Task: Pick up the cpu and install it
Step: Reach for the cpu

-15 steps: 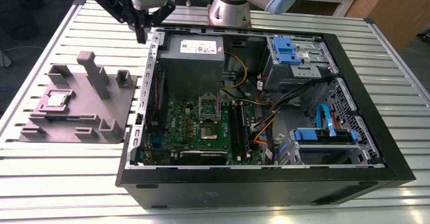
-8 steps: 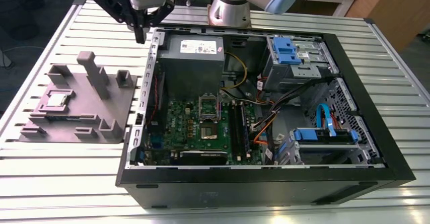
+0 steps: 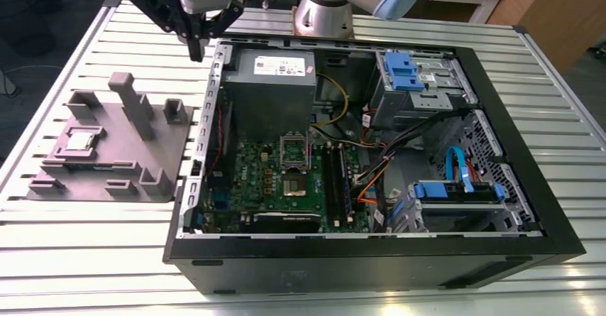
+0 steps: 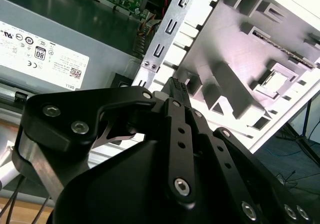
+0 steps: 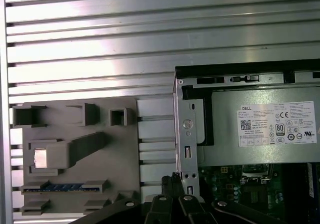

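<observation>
cpu (image 3: 78,141): seated in a recess of the grey holder block (image 3: 133,156)
gripper (image 3: 196,52): raised beyond the block's far end, jaws pressed together, empty
handling: probably light, stiff, fragile; pinch opposite edges

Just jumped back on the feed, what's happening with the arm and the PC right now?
The arm's gripper hangs shut and empty above the table, between the grey holder block and a corner of the open computer case. The cpu lies in its recess on the holder block, apart from the gripper. Nothing has been picked up or installed on the motherboard yet.
</observation>
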`<action>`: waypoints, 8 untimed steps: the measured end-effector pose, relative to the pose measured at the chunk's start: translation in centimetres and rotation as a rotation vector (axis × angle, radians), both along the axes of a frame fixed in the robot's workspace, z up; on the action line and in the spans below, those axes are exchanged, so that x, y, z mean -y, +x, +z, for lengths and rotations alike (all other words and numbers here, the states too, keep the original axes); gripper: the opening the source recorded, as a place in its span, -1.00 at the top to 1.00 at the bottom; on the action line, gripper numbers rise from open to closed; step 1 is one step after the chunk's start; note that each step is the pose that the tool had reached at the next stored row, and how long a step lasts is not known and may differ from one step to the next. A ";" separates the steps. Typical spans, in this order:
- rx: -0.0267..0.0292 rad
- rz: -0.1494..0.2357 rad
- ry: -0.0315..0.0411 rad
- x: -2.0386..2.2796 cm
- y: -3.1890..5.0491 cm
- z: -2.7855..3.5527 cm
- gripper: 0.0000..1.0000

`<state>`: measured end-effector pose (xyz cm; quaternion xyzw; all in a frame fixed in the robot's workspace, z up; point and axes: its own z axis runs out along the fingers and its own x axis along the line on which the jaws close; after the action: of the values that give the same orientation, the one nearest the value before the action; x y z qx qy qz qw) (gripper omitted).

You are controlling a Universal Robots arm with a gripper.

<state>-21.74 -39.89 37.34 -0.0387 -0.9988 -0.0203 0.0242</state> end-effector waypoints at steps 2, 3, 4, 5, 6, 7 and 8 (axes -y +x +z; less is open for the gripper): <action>-0.0002 0.000 -0.0001 0.00 -0.04 0.00 0.80; -0.0001 0.000 -0.0001 0.00 -0.06 0.00 0.80; 0.0000 0.000 0.0000 0.00 -0.09 -0.01 0.80; 0.0000 0.000 0.0000 0.00 -0.12 -0.01 0.80; -0.0001 0.000 0.0000 0.00 -0.14 -0.02 0.80; 0.0000 0.000 0.0000 0.00 -0.16 -0.02 0.80; 0.0000 0.000 0.0000 0.00 -0.18 -0.02 0.80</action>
<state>-21.92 -39.89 37.32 -0.0386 -0.9988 -0.0203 0.0242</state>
